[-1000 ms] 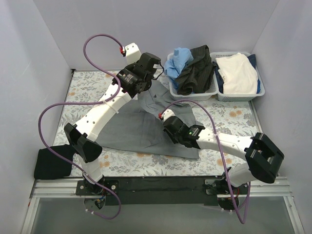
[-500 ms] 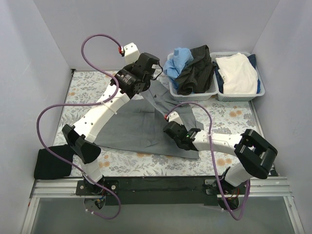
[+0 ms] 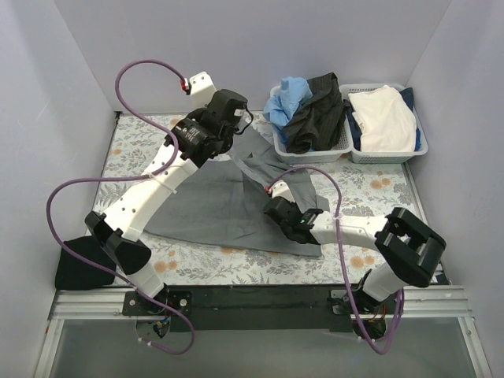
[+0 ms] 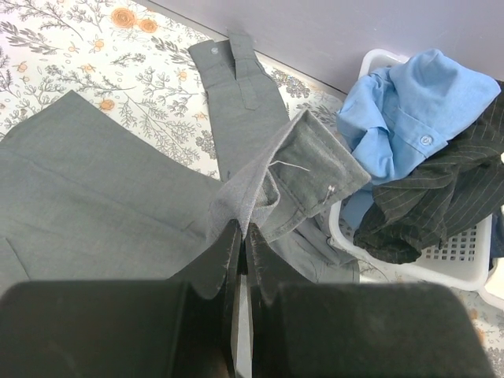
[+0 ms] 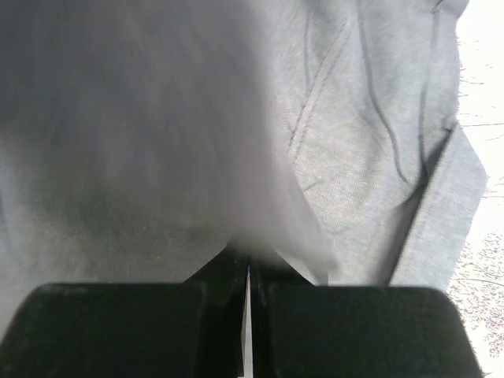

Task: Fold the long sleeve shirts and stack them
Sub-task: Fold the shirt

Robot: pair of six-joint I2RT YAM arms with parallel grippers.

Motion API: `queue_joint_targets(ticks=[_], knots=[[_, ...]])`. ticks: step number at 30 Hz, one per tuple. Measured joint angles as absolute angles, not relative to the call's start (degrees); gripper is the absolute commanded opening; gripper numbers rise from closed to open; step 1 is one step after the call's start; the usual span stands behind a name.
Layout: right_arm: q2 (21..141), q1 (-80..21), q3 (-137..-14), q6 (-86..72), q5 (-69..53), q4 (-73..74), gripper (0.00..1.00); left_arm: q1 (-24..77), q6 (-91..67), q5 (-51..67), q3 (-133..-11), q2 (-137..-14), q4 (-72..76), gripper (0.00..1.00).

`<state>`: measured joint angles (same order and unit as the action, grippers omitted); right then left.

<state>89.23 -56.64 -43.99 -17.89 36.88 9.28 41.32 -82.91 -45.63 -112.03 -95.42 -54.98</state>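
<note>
Robot lab test cell, not a home or shop. Plain pale wall panels box the table in on the left, far and right sides. An aluminium rail along the near edge carries a black mounting plate, with the left arm and the right arm bolted to it. Purple cables loop loose in the air. A floral cloth covers the tabletop. Laundry is laid out like props: one white lattice basket and a second basket of clothes at the far right corner, a grey shirt spread mid-table, and a black shirt at the near left corner.
</note>
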Motion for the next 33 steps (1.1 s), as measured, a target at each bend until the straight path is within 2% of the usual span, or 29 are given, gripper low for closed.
queue_joint_targets(ticks=[6, 9, 13, 16, 26, 33], knots=[[73.6, -56.64, -41.76, -17.8, 37.04, 11.2, 0.01, 41.32, -83.0, -45.69, -106.74, -91.92, -53.93, 0.0], [63.64, -56.64, -41.45, -17.72, 37.23, 12.03, 0.01, 41.32, -83.74, -45.67, -100.55, -88.77, -52.56, 0.0], [56.9, -55.9, -41.23, -16.64, 36.77, 13.19, 0.01, 41.32, -85.58, -45.65, -90.24, -83.07, -50.72, 0.0], [58.83, -54.54, -41.52, -15.94, 35.14, 13.47, 0.01, 41.21, -87.77, -45.67, -83.92, -79.37, -49.84, 0.0], [81.95, -50.83, -48.36, -14.28, 18.63, 12.88, 0.01, 39.44, -95.37, -46.39, -70.5, -72.16, -50.52, 0.06], [88.33, -47.94, -49.74, -14.87, 8.84, 11.42, 0.01, 36.05, -98.5, -45.98, -65.73, -71.35, -50.57, 0.07]])
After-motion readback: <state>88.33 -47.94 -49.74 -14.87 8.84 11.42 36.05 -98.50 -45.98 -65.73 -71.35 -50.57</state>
